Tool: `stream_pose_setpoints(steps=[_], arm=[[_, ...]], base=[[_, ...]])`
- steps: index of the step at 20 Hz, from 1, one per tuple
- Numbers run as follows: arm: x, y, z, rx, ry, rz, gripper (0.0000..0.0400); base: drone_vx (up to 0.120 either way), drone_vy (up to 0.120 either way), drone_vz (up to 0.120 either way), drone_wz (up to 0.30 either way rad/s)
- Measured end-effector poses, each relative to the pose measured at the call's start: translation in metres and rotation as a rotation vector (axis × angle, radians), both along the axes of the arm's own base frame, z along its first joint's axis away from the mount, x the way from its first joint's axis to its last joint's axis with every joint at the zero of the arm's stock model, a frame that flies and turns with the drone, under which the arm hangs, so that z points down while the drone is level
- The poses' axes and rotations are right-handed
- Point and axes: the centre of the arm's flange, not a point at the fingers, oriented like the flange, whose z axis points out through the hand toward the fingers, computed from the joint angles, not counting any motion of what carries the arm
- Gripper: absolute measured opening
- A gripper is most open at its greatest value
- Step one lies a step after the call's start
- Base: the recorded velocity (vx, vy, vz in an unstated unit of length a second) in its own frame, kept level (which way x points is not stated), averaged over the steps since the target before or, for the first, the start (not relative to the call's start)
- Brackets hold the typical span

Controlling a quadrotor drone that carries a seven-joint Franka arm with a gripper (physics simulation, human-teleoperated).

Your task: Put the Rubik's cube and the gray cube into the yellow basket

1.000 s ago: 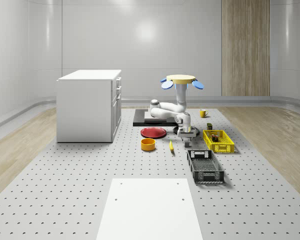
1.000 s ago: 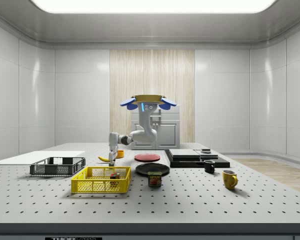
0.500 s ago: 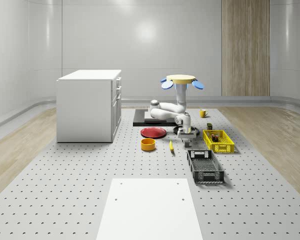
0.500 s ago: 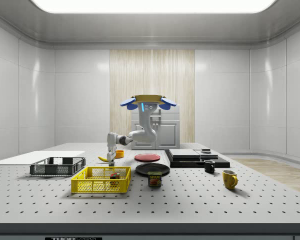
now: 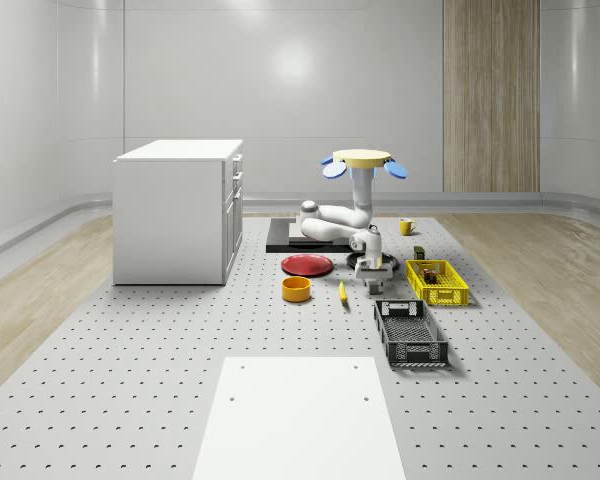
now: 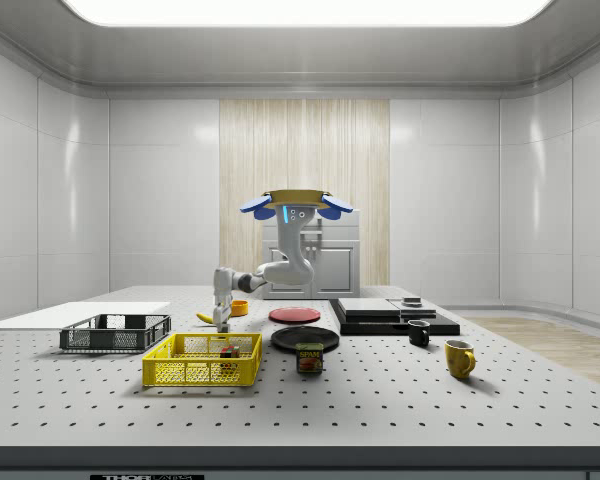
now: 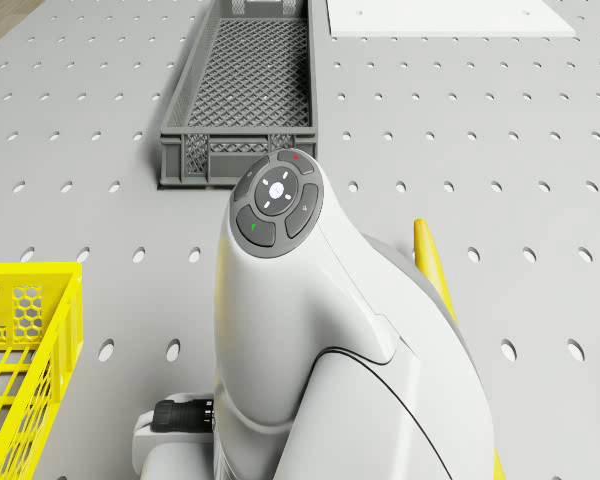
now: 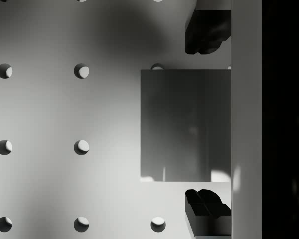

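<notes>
The gray cube point(image 8: 179, 124) lies on the perforated table directly under my gripper point(image 8: 208, 122). The dark fingertips point(image 8: 207, 32) stand on two opposite sides of it with a gap on each side, so the gripper is open. In the whole-scene view the gripper point(image 5: 372, 268) hangs low between the black plate and the yellow basket point(image 5: 437, 283). A small multicoloured block, apparently the Rubik's cube point(image 6: 226, 350), sits inside the basket point(image 6: 202, 360). The drone point(image 5: 358, 158) hovers above the back of the table, with its arm reaching down and forward.
A grey mesh crate point(image 5: 410, 332) stands in front of the basket. A banana point(image 7: 432, 265), an orange bowl point(image 5: 296, 289) and a red plate point(image 5: 307, 265) lie to the gripper's left in the whole-scene view. A tin point(image 6: 309, 358), mugs and a white cabinet point(image 5: 178, 210) stand further off.
The gripper has descended slightly and drifted toward the side view's left. The drone body has held its place.
</notes>
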Motion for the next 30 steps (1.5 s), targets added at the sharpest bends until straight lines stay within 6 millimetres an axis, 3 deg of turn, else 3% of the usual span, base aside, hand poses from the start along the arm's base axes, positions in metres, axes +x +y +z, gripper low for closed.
stream_pose_setpoints(steps=[17,22,30], arm=[[-0.0039,0.0,0.0049,0.0,0.0,0.0,0.04],[-0.0039,0.0,0.0059,0.0,0.0,0.0,0.0297],[-0.004,0.0,0.0062,0.0,0.0,0.0,0.0256]], base=[[0.0,0.0,0.0,0.0],[0.0,0.0,0.0,0.0],[0.0,0.0,0.0,0.0]])
